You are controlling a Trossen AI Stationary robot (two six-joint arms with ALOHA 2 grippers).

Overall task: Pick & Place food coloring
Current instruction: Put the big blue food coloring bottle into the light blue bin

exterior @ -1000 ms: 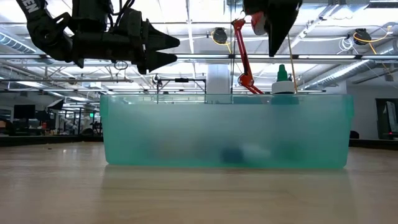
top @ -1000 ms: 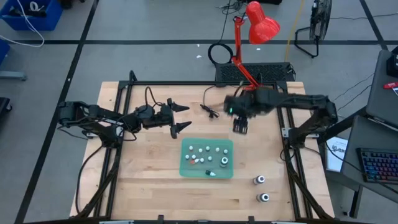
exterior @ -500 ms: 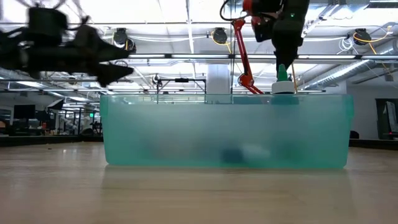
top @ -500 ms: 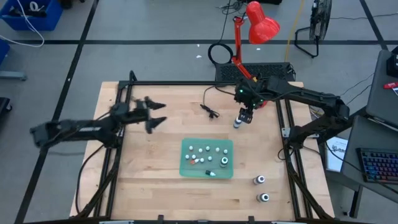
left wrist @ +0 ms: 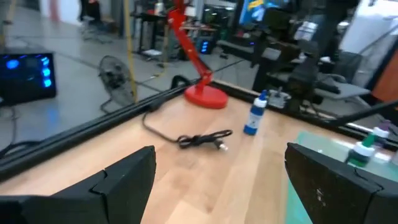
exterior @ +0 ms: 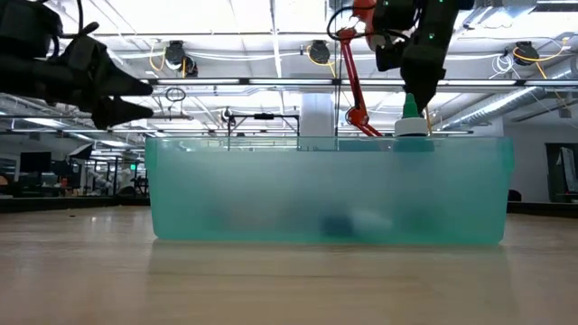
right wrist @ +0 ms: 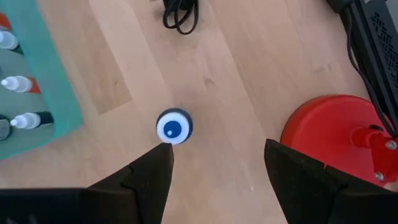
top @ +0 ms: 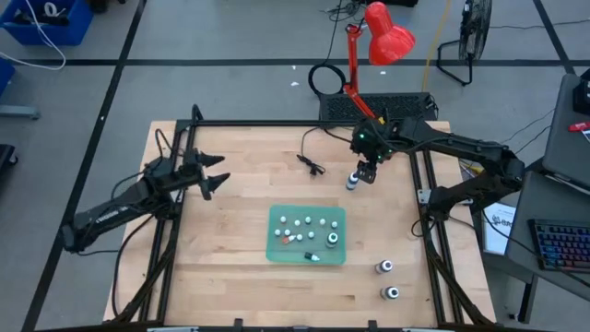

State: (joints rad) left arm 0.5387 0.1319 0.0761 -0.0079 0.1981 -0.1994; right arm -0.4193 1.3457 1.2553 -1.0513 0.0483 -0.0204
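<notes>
Right gripper (top: 368,172) spread wide above a lone blue-bodied, white-capped bottle (top: 352,183), clasping nothing.
Directly beneath the parted fingers (right wrist: 146,177), standing upright on the bare wooden table (top: 240,277): that bottle (right wrist: 173,127), free of both pads. Just beside: red lamp base (right wrist: 333,140) on one flank, coiled black cable (top: 312,164) on the other. Farther out: green tray (top: 275,247) holding the small white-capped food coloring bottles (top: 307,228), and beyond the tray two larger white-topped bottles (top: 387,280) loose near the table's front right. Well apart across the table: left gripper (top: 208,173) hovering over the left side, likewise splayed and empty.
</notes>
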